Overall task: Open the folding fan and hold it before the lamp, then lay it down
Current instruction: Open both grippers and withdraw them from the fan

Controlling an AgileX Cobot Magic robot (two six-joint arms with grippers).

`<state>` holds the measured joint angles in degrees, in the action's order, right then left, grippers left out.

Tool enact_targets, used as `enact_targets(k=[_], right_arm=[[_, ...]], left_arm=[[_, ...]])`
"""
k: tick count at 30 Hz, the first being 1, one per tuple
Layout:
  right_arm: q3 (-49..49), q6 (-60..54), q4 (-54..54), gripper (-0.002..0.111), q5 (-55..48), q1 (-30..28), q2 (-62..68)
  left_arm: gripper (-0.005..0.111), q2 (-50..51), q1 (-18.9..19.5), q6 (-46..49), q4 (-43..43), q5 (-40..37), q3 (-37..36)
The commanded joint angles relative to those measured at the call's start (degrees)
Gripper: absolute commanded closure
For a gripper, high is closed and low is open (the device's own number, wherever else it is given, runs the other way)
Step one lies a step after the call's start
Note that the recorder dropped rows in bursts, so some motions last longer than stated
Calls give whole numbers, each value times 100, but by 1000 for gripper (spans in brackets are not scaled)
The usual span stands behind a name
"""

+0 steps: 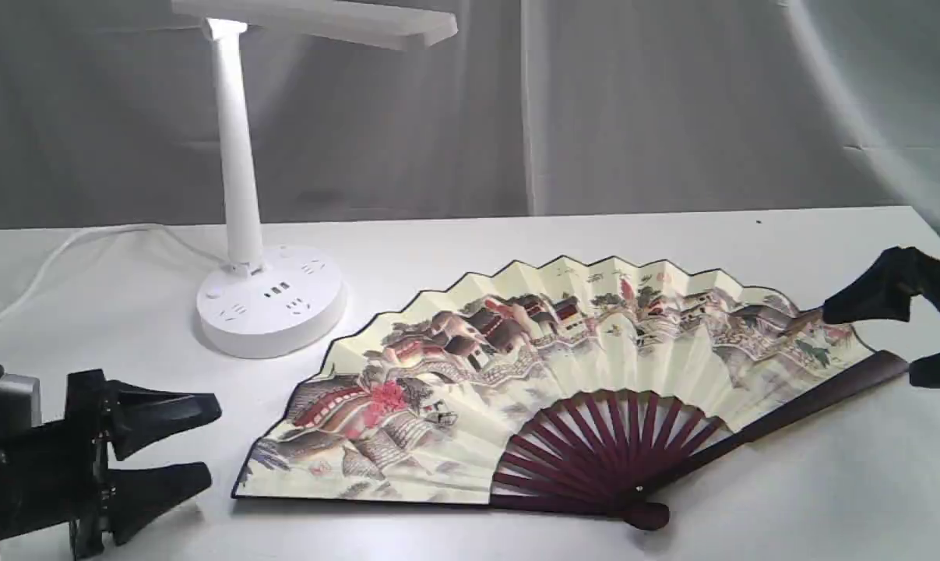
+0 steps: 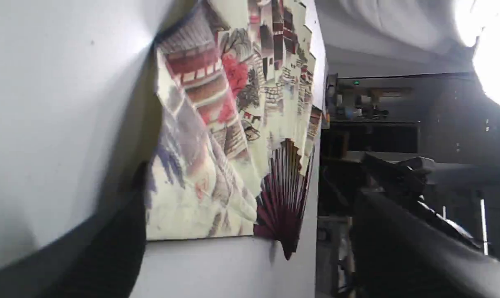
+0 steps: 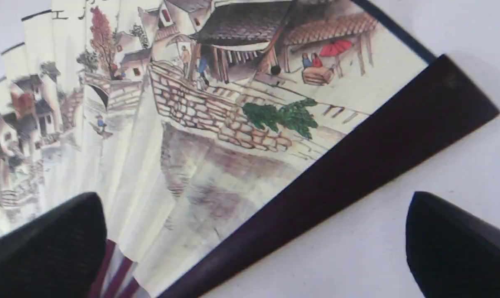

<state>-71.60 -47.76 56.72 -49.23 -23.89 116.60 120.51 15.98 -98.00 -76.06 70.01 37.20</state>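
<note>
Fan (image 1: 563, 366) lies flat and fully open on the surface (image 1: 470, 234), right of centre, in the near half. Painted side up. Pivot (image 1: 645, 514) points near, close to the near edge, with only a thin strip of bare surface in front of it. The scalloped black edge arcs toward the far side. The long axis runs left-right: the left side lies almost parallel to the near edge, and the right guard (image 1: 820, 397) angles up toward the far right.

Lamp (image 1: 236, 156) stands far left, upright, head reaching right over the surface. Its round base is near the fan's far-left edge but apart from it. A white cord (image 1: 65, 249) trails left from the base.

Open room: a wide bare band between the fan's arc and the far edge, clear across to the far right corner. There is also a bare gap between the fan's left corner and the left gripper (image 1: 214, 440).

Left gripper sits near left, low, pointing right at the fan, jaws spread, holding nothing.

Right gripper (image 1: 868, 344) is at the right edge, jaws spread wide and straddling the guard's outer end. One jaw is over the paper, the other over bare surface. In the right wrist view neither jaw touches the guard.
</note>
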Motion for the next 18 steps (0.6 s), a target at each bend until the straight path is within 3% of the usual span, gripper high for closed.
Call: enact_targets(k=[1, 3, 5, 8, 10, 12, 16, 18], right_arm=[[13, -58, -755, 12, 74, -11, -372], [13, -58, -989, 19, 63, -11, -559], [13, -58, -1081, 34, 92, -11, -751], [13, -290, -1191, 70, 119, -1, -1105], [13, -405, -1591, 95, 108, 47, -1427], [13, -405, -1771, 108, 108, 92, -1692], [13, -471, -1783, 108, 144, 337, -2465], [50, -468, -1794, 108, 312, 507, -2795]], left_arm=[[46, -622, 9, 425, -8, -4, -16], [62, -1028, 9, 799, -167, -4, -16], [82, -1401, 9, 1038, -324, -4, -16], [107, -1948, 9, 1268, -387, -4, -16], [107, -2432, 9, 1290, -403, -4, -16], [107, -3031, 9, 1170, -628, -426, -16], [107, -4465, 9, 375, -2159, -2404, -16], [107, -5182, 9, -38, -2389, -3214, -99]])
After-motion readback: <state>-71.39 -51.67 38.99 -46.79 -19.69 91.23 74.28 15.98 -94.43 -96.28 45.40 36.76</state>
